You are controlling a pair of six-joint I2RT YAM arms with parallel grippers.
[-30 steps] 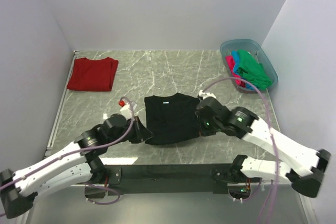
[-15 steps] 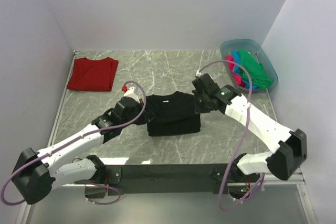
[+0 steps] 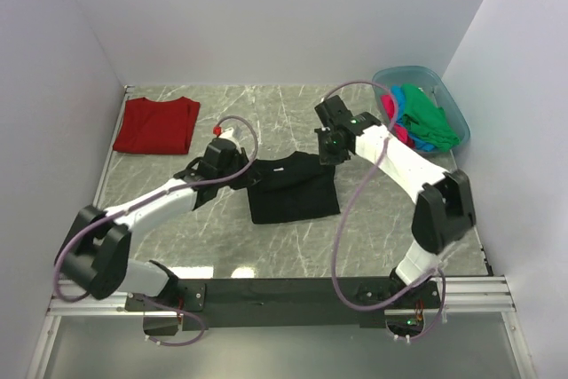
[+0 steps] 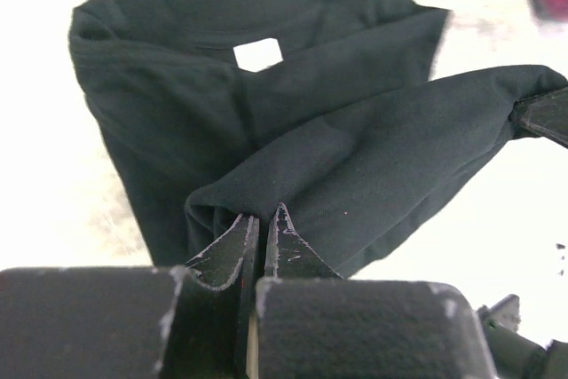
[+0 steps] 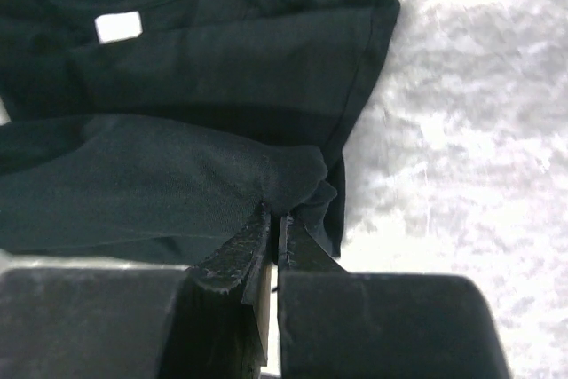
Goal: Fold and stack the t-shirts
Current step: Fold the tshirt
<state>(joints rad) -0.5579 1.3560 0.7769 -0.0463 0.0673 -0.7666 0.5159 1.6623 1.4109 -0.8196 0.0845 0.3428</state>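
Black cloth takes up the middle of the grey marbled table [image 3: 373, 210]. The black t-shirt [image 3: 291, 193] lies there with its collar toward the far wall and a small white label [image 3: 282, 169] showing at the neck. Both arms reach in over it from either side.

The left pincer [image 3: 241, 173] sits at the shirt's left edge, and the right pincer [image 3: 330, 150] at its far right corner. In the left wrist view the jaws are pinched tight on a raised fold of the black fabric. That fold stretches off to the right as a band held above the flat layer underneath. In the right wrist view the jaws are likewise clamped on a bunched corner of the same cloth (hardly a gap between the tips). The sleeve and the label are visible on the layer below.

Well apart, in the far left corner of the table, the dark red t-shirt [image 3: 157, 124] lies folded flat. At the far right stands a translucent blue tub [image 3: 455, 106]. A green shirt [image 3: 428, 113] is heaped in it, with pink cloth [image 3: 393, 113] and a bit of blue cloth [image 3: 426, 142] tucked beside and under the green.
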